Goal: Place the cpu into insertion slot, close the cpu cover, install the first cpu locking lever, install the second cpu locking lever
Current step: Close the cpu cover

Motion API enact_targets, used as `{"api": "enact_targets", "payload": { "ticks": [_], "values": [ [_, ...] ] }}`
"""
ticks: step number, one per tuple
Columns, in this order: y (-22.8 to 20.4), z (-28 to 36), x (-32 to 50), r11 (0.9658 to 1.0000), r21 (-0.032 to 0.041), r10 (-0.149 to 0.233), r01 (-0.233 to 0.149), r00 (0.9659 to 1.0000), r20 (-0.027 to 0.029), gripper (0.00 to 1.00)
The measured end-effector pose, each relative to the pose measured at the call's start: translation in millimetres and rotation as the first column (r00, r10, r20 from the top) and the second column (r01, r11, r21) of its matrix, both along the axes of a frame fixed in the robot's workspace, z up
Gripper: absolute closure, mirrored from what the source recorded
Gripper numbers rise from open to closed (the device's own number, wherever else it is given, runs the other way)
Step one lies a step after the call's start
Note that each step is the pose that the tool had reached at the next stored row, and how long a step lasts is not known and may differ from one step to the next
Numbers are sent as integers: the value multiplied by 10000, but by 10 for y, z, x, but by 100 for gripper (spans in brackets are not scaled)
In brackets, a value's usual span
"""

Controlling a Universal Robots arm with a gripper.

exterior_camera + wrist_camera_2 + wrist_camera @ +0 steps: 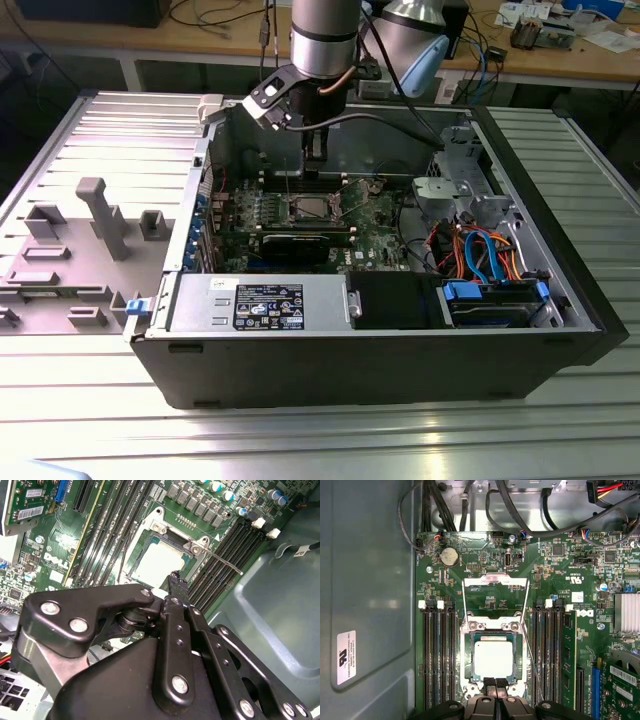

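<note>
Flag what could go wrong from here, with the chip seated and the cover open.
The gripper, jaws shut, hangs near the edge of the cpu; a push there could shift it in the insertion slot. The cpu cover lies folded back open and a locking lever sticks out loose, so either might snag the jaws.
</note>
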State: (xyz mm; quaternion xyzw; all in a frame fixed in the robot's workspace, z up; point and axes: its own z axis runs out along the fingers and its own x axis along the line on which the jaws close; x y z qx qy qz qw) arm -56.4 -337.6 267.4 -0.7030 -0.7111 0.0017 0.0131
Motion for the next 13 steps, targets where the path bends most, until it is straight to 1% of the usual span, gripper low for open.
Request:
{"api": "enact_targets", "payload": {
  "ticks": [2, 13],
  "values": [
    [0, 0, 2, 9999, -1, 154, -154, 9999, 0, 89],
    [0, 0, 3, 9997, 0, 230, -230, 9997, 0, 89]
  ]
}}
